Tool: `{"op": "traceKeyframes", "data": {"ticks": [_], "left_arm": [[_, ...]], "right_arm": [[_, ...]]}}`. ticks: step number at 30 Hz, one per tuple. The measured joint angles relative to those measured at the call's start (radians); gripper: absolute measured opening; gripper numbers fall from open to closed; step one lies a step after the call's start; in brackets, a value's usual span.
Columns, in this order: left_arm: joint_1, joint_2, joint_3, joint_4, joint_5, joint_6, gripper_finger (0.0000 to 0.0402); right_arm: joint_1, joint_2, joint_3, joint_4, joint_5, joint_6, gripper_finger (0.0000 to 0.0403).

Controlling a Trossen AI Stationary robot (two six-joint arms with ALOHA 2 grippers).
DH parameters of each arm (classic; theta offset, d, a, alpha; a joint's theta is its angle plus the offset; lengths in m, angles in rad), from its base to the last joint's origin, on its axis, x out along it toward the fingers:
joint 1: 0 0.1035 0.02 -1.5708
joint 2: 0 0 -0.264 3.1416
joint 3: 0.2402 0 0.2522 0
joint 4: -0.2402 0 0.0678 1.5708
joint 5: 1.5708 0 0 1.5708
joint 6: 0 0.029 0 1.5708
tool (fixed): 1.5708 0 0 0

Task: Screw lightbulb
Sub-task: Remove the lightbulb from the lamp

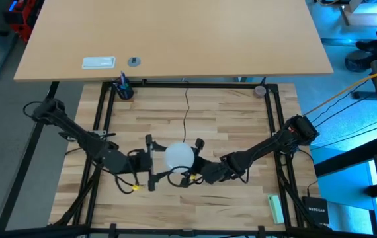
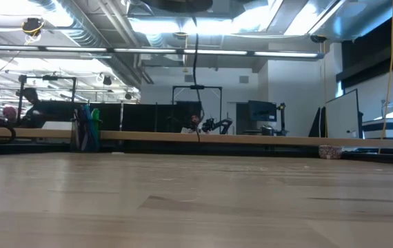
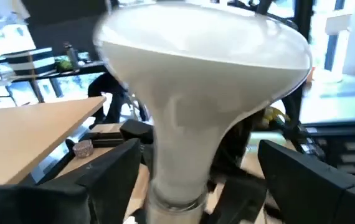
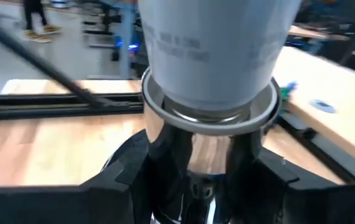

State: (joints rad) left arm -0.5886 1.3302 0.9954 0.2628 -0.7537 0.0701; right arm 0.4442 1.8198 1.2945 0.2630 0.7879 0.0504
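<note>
Frosted lightbulb (image 3: 196, 93) — neck in chrome socket (image 4: 205, 155)

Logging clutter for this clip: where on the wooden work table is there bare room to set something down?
The back half of the work table is bare, crossed only by the thin black cord, between the pen cup and the small object. It is crowded front-centre, where the left gripper and right gripper flank the lightbulb.
</note>
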Motion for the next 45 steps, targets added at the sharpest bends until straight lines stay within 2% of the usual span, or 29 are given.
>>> {"op": "traceKeyframes", "data": {"ticks": [3, 7, 9, 11, 15, 19, 23, 26, 32, 35, 40, 43, 45], "left_arm": [[-0.012, -0.059, 0.0, -0.131, 0.079, 0.005, 0.0316], [-0.002, -0.097, 0.0, -0.195, 0.199, -0.011, 0.0313], [0.005, -0.094, 0.0, -0.197, 0.289, -0.014, 0.0306], [0.022, -0.072, 0.0, -0.183, 0.385, -0.012, 0.03], [0.047, -0.024, 0.0, -0.111, 0.452, 0.019, 0.0293], [0.069, 0.001, 0.0, -0.037, 0.572, 0.033, 0.0292], [0.095, 0.01, 0.0, -0.037, 0.694, 0.002, 0.0292], [0.109, 0.021, 0.0, -0.026, 0.747, -0.004, 0.0291], [0.136, 0.035, 0.0, 0.006, 0.774, -0.004, 0.0285], [0.139, 0.036, 0.0, -0.002, 0.774, -0.004, 0.025], [0.145, 0.036, 0.0, -0.023, 0.766, -0.006, 0.0146], [0.142, 0.036, 0.0, -0.024, 0.732, -0.007, 0.0144], [0.13, 0.035, 0.0, -0.027, 0.661, -0.01, 0.0144]], "right_arm": [[0.0, 0.0, 0.0, -0.003, -0.094, -0.008, 0.0179], [0.0, -0.001, 0.0, -0.003, -0.361, -0.032, 0.0179], [0.001, -0.001, 0.0, -0.003, -0.442, -0.029, 0.0179], [0.002, -0.001, 0.0, -0.003, -0.444, -0.024, 0.0179], [0.0, 0.001, 0.0, -0.001, -0.485, -0.02, 0.0179], [0.0, 0.012, 0.001, 0.003, -0.539, -0.005, 0.0179], [0.002, 0.022, 0.001, 0.016, -0.58, -0.005, 0.0179], [0.0, 0.024, 0.001, 0.024, -0.598, -0.006, 0.0179], [0.0, 0.034, 0.001, 0.023, -0.599, -0.003, 0.0179], [0.0, 0.034, 0.001, 0.03, -0.588, -0.004, 0.0179], [0.001, 0.034, 0.001, 0.024, -0.561, -0.006, 0.0179], [0.002, 0.034, 0.001, 0.024, -0.498, -0.008, 0.0179], [0.002, 0.032, 0.001, 0.015, -0.416, -0.013, 0.0179]]}}
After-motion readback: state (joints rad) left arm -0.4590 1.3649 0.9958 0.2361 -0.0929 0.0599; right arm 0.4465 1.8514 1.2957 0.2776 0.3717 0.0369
